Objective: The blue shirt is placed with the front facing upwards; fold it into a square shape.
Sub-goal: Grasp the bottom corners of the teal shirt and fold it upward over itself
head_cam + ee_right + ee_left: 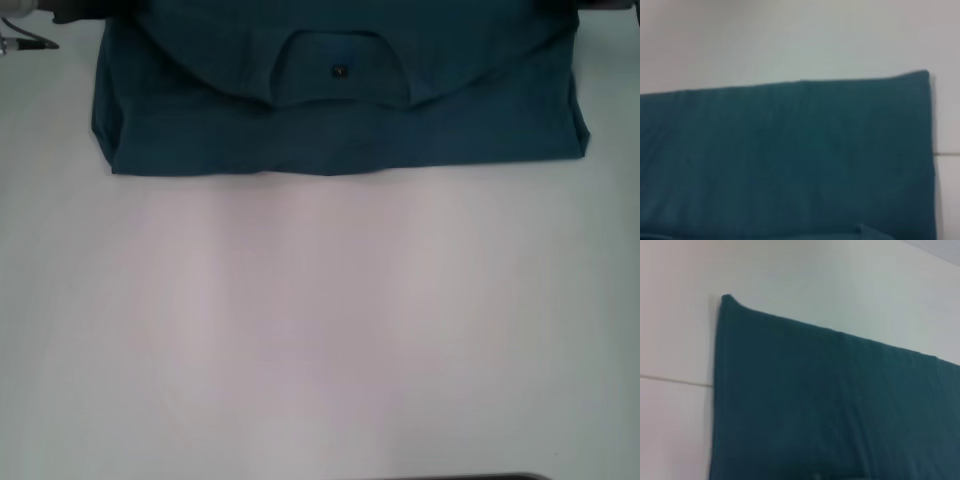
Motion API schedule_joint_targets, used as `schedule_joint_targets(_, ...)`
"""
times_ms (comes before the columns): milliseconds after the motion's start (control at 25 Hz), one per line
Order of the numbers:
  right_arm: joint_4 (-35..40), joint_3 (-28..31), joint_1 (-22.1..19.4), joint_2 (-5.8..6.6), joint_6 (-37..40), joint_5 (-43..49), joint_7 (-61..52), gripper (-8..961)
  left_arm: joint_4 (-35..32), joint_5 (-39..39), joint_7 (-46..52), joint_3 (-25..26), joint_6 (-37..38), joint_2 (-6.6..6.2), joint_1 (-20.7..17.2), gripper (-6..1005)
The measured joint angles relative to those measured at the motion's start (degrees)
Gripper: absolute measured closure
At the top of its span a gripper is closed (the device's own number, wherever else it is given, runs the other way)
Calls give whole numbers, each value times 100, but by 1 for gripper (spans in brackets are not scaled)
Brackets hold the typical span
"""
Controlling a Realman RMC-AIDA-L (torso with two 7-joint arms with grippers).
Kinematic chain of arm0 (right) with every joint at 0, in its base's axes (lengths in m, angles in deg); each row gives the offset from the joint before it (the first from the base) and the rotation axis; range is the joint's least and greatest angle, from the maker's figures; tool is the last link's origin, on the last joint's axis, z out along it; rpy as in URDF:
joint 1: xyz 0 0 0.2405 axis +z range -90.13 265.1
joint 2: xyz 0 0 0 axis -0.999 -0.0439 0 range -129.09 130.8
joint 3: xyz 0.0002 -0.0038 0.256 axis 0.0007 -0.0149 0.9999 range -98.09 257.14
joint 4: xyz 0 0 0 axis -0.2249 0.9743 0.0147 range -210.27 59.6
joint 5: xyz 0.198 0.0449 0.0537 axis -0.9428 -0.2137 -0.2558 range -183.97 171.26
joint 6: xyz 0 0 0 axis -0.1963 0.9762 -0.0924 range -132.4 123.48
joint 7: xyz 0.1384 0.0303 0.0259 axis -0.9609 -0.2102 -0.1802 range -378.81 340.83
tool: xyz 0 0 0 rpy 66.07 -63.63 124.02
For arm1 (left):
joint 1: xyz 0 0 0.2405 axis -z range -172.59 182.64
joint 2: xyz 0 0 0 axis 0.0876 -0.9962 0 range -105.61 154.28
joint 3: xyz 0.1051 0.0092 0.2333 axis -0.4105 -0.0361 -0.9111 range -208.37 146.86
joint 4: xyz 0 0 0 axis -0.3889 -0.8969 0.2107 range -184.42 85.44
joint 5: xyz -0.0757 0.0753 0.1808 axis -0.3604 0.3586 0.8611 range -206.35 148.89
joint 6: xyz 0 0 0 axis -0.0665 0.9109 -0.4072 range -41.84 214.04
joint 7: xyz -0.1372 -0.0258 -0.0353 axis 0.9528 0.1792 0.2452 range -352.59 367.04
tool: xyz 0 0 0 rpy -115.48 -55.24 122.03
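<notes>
White tabletop w/ folded blue shirt at far edge; end effector state unclear

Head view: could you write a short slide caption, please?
Partly folded blue shirt, collar showing, at the far edge of the white table.

I see a white table. The folded shirt lies flat at its far edge, collar side up. A seam crosses the tabletop.

Bare white lab-style worktable (plain, seamed surface)
</notes>
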Motion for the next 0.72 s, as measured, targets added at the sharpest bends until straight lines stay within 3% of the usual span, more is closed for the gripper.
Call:
schedule_joint_targets(160,-56,-3,25,59,144,263,-187,896,-11,2,24,18,69,-4,-37,867)
schedule_joint_targets(320,-57,35,56,187,559,283,-316,750,-9,3,135,43,151,-28,-80,641)
schedule_joint_targets(520,23,71,-14,344,843,257,-487,528,271,-41,297,126,365,-51,-279,434)
schedule_joint_targets(600,92,112,-53,397,1057,249,-510,429,501,-52,309,323,620,-30,-396,398)
schedule_joint_targets(720,487,362,-188,406,1834,148,-349,302,1137,-290,192,790,1249,102,-694,344)
